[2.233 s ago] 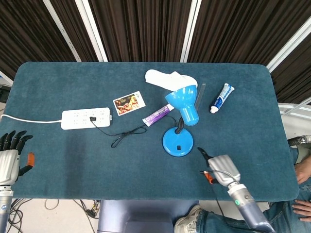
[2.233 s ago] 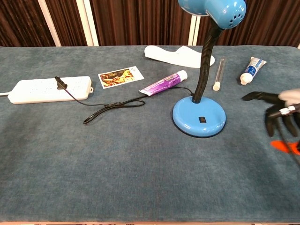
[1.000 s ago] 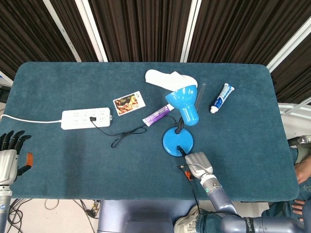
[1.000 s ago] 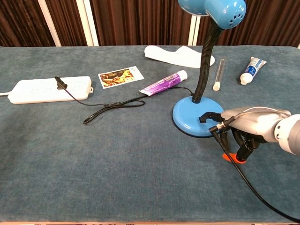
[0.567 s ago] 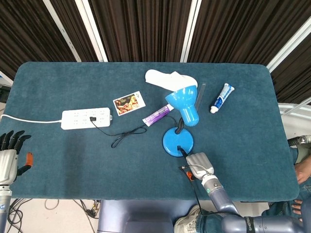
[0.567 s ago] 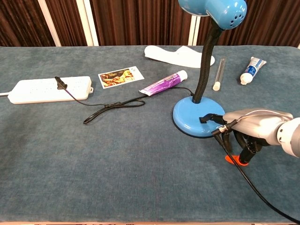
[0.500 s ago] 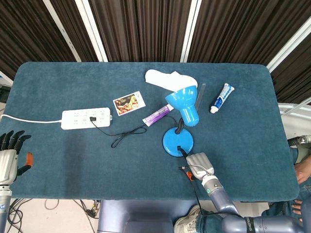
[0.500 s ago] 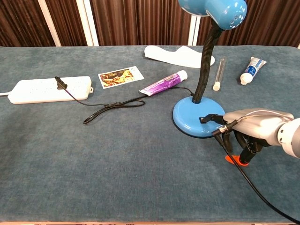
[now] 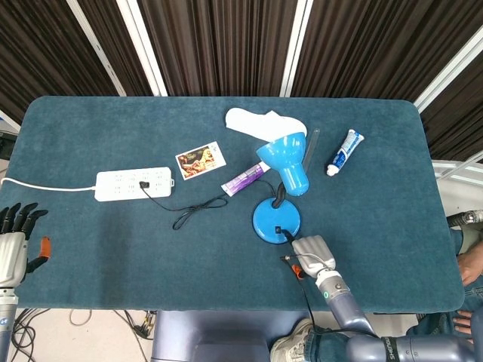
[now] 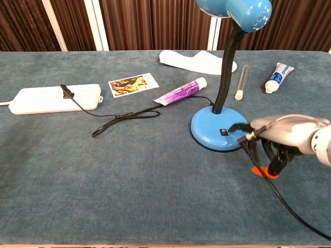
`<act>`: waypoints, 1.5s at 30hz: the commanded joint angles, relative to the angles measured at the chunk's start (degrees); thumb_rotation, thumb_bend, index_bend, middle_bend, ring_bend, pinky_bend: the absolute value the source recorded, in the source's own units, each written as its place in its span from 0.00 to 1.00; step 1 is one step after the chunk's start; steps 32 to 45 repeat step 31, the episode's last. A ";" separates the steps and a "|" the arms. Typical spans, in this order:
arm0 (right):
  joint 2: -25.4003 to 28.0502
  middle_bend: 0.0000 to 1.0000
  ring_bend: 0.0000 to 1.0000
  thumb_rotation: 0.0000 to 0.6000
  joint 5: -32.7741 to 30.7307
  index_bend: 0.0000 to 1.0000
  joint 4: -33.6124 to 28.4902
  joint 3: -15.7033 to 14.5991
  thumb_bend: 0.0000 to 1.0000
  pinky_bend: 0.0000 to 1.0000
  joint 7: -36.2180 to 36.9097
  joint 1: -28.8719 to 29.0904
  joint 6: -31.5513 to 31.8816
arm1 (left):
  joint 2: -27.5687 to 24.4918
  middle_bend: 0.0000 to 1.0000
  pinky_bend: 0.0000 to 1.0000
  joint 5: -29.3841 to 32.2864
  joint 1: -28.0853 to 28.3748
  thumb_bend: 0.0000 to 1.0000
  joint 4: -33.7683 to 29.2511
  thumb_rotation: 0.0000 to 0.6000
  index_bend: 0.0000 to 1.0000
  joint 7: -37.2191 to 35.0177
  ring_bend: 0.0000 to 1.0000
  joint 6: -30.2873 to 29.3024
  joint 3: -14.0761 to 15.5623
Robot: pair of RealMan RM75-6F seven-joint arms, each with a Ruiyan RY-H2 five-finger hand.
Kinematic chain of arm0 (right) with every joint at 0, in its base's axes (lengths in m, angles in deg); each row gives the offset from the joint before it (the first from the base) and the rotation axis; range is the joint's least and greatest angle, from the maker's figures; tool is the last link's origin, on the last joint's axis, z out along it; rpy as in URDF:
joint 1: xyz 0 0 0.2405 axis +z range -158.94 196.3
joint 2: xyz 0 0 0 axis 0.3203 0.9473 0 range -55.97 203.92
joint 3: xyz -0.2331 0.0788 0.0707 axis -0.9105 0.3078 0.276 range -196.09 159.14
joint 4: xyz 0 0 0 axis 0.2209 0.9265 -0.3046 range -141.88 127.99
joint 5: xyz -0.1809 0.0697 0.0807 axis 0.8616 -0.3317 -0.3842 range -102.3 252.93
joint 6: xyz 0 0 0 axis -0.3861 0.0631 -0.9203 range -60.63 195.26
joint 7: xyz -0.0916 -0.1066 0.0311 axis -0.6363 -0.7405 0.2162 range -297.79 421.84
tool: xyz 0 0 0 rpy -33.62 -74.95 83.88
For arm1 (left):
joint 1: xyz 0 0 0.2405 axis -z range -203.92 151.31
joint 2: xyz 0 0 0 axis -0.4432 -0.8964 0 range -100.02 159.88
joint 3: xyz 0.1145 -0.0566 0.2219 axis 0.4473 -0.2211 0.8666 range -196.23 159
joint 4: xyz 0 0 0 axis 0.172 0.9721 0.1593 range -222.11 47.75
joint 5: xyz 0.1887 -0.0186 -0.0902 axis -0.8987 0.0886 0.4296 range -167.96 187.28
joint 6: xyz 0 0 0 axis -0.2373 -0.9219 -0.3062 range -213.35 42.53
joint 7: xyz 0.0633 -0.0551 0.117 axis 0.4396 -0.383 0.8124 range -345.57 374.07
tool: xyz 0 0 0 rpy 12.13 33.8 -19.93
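Observation:
A blue desk lamp stands mid-table, with a round base (image 9: 275,221) (image 10: 217,132) and a bent head (image 9: 287,160) (image 10: 235,10). A black switch (image 10: 223,132) sits on the base. My right hand (image 9: 312,253) (image 10: 282,135) hovers just right of the base at the front. One dark fingertip (image 10: 238,126) reaches over the base's right rim, close beside the switch, and the other fingers curl downward, holding nothing. My left hand (image 9: 13,241) hangs off the table's front left corner with its fingers spread and empty; the chest view does not show it.
The lamp's black cord (image 9: 198,210) (image 10: 124,116) runs to a white power strip (image 9: 134,183) (image 10: 54,98) at the left. Behind the lamp lie a photo card (image 9: 201,160), a purple tube (image 9: 243,179), a white object (image 9: 260,122), a clear tube (image 10: 241,81) and a blue-white tube (image 9: 344,151).
My right hand swept in from the front right to the lamp base, then slid slightly right in the last half second. The left hand has stayed put.

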 commanded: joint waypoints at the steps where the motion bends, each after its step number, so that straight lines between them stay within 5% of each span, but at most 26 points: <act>1: 4.02 0.36 0.46 1.00 4.38 0.00 -3.25 0.78 0.41 0.99 3.44 -2.22 3.67 | -0.05 0.10 0.00 0.20 -0.03 0.53 -0.06 1.00 0.22 -0.23 0.01 -0.01 -0.14; 8: 18.96 0.19 0.23 1.00 14.59 0.00 -12.43 -6.53 0.33 1.00 10.02 -10.57 9.17 | 0.17 0.10 0.00 -0.21 -0.05 0.53 0.00 1.00 0.22 0.07 0.01 -0.36 -0.08; 11: 22.57 0.14 0.15 1.00 20.85 0.00 -11.76 -10.11 0.31 1.00 14.79 -14.79 11.45 | 0.23 0.10 0.00 -0.15 -0.05 0.53 0.00 1.00 0.22 0.20 0.01 -0.41 -0.12; 15: 21.68 0.09 0.10 1.00 33.22 0.00 -0.93 -13.60 0.28 1.00 25.24 -24.54 23.25 | 0.30 0.10 0.00 -0.40 -0.08 0.53 -0.09 1.00 0.22 0.68 0.01 -0.51 0.06; 21: 19.54 0.06 0.05 1.00 38.46 0.00 11.43 -11.43 0.26 1.00 34.16 -29.75 31.16 | 0.52 0.10 0.00 -0.96 -0.05 0.53 0.12 1.00 0.22 1.17 0.01 -0.73 0.25; 22: 19.44 0.06 0.05 1.00 38.61 0.00 12.22 -10.92 0.26 0.89 34.17 -30.06 31.86 | 0.52 0.10 0.00 -0.97 -0.05 0.53 0.11 1.00 0.22 1.23 0.01 -0.71 0.27; 25: 19.29 0.06 0.05 1.00 39.09 0.00 13.55 -9.53 0.26 0.10 34.61 -31.09 33.38 | 0.54 0.10 0.00 -1.25 -0.06 0.53 0.11 1.00 0.22 1.28 0.01 -0.85 0.32; 26: 19.28 0.06 0.05 1.00 39.33 0.00 13.68 -9.32 0.26 0.01 34.93 -31.29 33.56 | 0.53 0.10 0.00 -1.33 -0.06 0.53 0.12 1.00 0.22 1.28 0.01 -0.86 0.36; 45: 19.10 0.05 0.05 1.00 41.13 0.00 13.95 -8.88 0.26 0.00 34.20 -32.04 33.30 | 0.41 0.10 0.00 -1.88 -0.13 0.53 0.22 1.00 0.22 1.06 0.01 -1.08 0.51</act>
